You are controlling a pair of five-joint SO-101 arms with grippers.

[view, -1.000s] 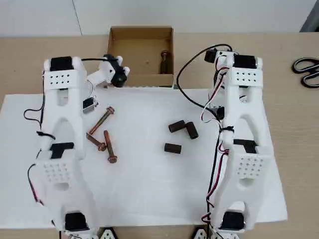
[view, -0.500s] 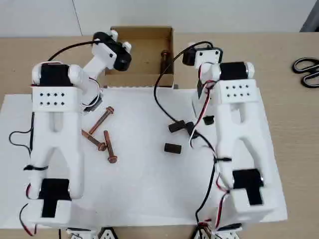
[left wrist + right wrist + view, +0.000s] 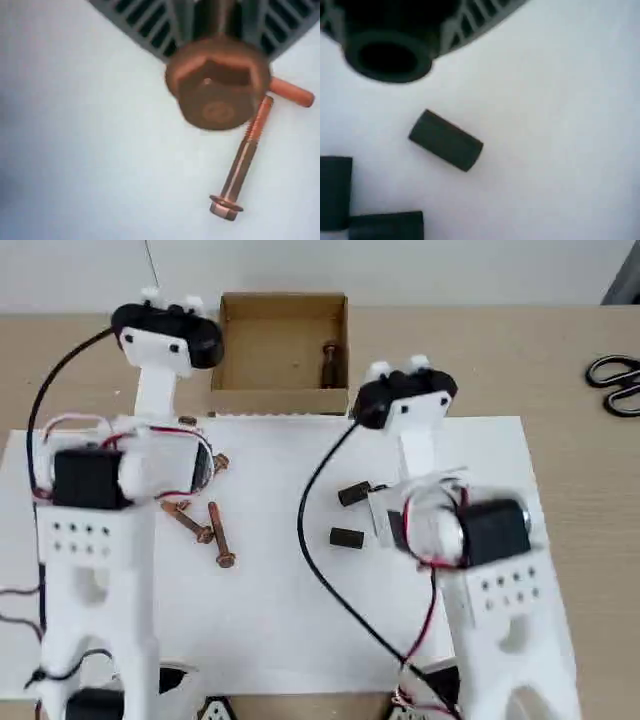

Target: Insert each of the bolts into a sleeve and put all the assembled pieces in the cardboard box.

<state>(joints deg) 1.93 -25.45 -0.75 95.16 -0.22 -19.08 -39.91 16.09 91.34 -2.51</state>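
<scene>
The left gripper (image 3: 200,20) clamps a bolt (image 3: 217,85), its head facing the wrist. Loose bolts (image 3: 240,160) lie on the sheet (image 3: 280,640) just beneath it. The right gripper (image 3: 420,25) grips a sleeve (image 3: 387,55). Loose sleeves (image 3: 445,140) lie below it. The box (image 3: 283,300) sits ahead of both, holding one assembled piece (image 3: 329,360).

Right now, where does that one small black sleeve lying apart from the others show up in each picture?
High view: the lone sleeve lies near the middle of the white sheet, just below another sleeve in the picture.
Left wrist view: not in it.
Right wrist view: the lone sleeve lies tilted near the picture's middle, apart from two more sleeves.
Shared landmark: the white sheet lies under the parts in all three views.
</scene>
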